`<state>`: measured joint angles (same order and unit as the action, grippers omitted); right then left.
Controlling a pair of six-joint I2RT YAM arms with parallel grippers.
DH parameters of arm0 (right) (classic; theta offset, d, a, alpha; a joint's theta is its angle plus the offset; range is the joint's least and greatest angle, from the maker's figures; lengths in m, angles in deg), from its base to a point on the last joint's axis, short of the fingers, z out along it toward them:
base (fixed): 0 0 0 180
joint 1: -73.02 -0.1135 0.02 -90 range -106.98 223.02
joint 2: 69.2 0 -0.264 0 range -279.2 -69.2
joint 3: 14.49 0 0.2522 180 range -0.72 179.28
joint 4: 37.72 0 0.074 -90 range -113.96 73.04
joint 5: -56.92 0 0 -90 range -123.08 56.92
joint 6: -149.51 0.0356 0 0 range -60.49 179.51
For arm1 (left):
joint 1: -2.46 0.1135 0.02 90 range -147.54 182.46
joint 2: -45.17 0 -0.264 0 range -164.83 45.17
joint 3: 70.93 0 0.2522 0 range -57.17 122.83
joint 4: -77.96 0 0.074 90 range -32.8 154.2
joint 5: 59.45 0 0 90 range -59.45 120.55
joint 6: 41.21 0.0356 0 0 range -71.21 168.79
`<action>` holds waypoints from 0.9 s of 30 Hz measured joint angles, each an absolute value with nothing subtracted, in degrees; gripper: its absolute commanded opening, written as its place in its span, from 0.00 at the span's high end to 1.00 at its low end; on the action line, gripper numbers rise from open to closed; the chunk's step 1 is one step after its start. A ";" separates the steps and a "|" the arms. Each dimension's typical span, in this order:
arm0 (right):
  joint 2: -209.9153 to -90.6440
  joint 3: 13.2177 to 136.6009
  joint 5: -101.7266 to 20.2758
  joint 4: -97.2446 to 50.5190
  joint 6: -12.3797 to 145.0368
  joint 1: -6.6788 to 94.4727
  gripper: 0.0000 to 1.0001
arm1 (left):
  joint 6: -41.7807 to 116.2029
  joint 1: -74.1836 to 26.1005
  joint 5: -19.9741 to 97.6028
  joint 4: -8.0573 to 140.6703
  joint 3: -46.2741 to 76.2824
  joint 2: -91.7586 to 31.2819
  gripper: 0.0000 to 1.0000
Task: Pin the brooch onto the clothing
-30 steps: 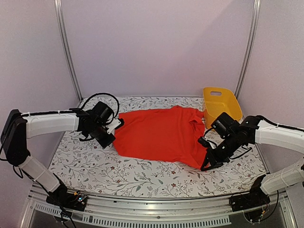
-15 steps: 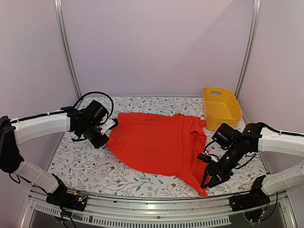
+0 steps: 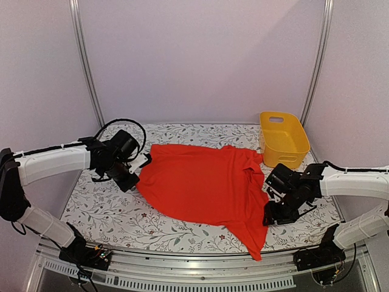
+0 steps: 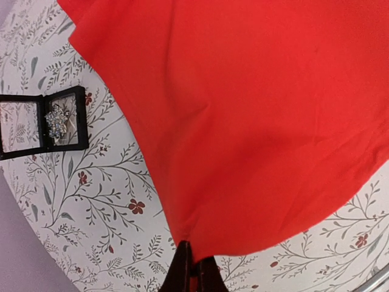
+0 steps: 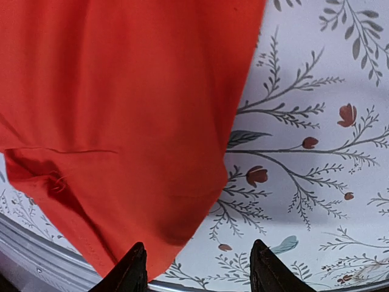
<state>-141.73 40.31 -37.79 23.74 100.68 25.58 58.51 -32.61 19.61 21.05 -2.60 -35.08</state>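
Note:
The clothing, a red-orange T-shirt [image 3: 203, 182], lies spread over the middle of the table. My left gripper [image 3: 135, 177] is shut on its left edge; in the left wrist view the cloth [image 4: 255, 109] runs pinched into the gripper [image 4: 193, 267]. The brooch [image 4: 56, 120], a small glittery cluster, sits in an open black box [image 4: 76, 118] on the table beside the shirt. My right gripper [image 3: 270, 216] hovers open at the shirt's right side. In the right wrist view its fingers [image 5: 197, 258] are apart over the shirt's edge [image 5: 109, 109] and hold nothing.
A yellow basket [image 3: 282, 137] stands at the back right. The floral tablecloth [image 3: 109, 213] shows around the shirt. The shirt's near right corner [image 3: 258, 250] reaches the table's front rail [image 3: 182, 258].
My right gripper has opened, let go of the shirt's corner and drawn back. That corner now lies stretched toward the front edge. My left gripper pulled its edge leftward, then held still.

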 measured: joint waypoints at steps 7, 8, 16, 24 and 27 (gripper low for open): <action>-140.57 30.61 -39.83 10.91 106.80 25.95 0.57 | 58.48 -33.22 19.48 20.96 -2.60 -35.43 1.00; -140.27 29.86 -40.88 8.23 107.41 25.95 0.61 | 58.46 -33.27 19.44 20.96 -2.60 -35.60 1.00; -139.31 26.04 -44.88 -0.36 110.82 27.44 1.00 | 58.11 -33.51 17.76 20.19 -2.60 -35.80 1.00; -131.72 37.73 -49.68 10.83 106.21 33.98 1.00 | 57.11 -32.59 7.68 20.22 -1.48 -31.67 1.00; -138.98 52.49 -51.98 12.27 99.52 42.24 1.00 | 58.70 -29.09 5.60 24.96 5.75 -33.35 1.00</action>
